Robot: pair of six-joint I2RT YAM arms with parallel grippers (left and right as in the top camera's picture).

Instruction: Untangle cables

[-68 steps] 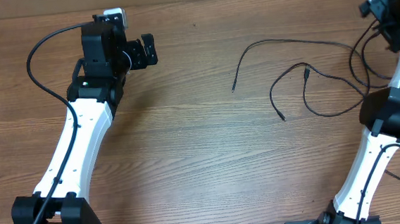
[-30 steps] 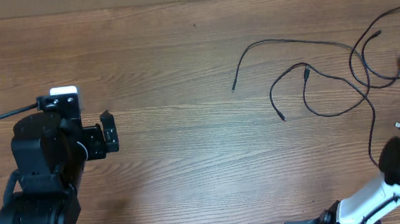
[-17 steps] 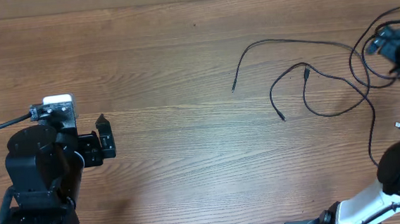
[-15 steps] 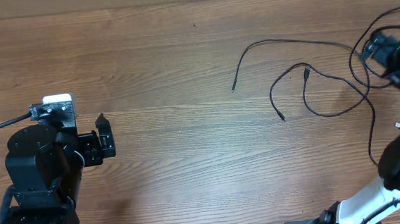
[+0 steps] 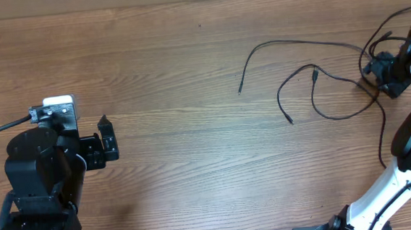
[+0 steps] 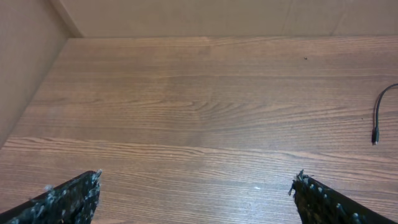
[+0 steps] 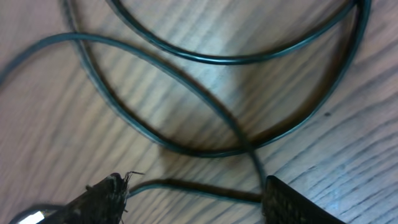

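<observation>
At the far left we see the left gripper (image 5: 108, 138) held above the wooden table (image 5: 188, 73), well apart from every cord. Its wrist camera shows the two dark fingers (image 6: 68, 199) spread as wide as the view allows, with only bare wood grain between them and nothing held or touched. At the right edge of that same view, one small plug end (image 6: 375, 134) of a cord lies flat on the table. Moving right, the cables (image 5: 313, 72) lie on the right half of the table: one long strand arches out toward the middle, another curls into an open loop with its plug ends lying loose, and they cross one another in a knot of loops near the right edge. There the right gripper (image 5: 385, 73) is down among those crossings. Up close, its fingers (image 7: 106, 196) stand partly apart, and a thin black strand (image 7: 205, 151) curves just above them while another runs across the gap between the tips; we see no squeeze on it. The table is brown, wood-grained laminate, and a plain tan wall (image 6: 186, 15) rises behind it.
</observation>
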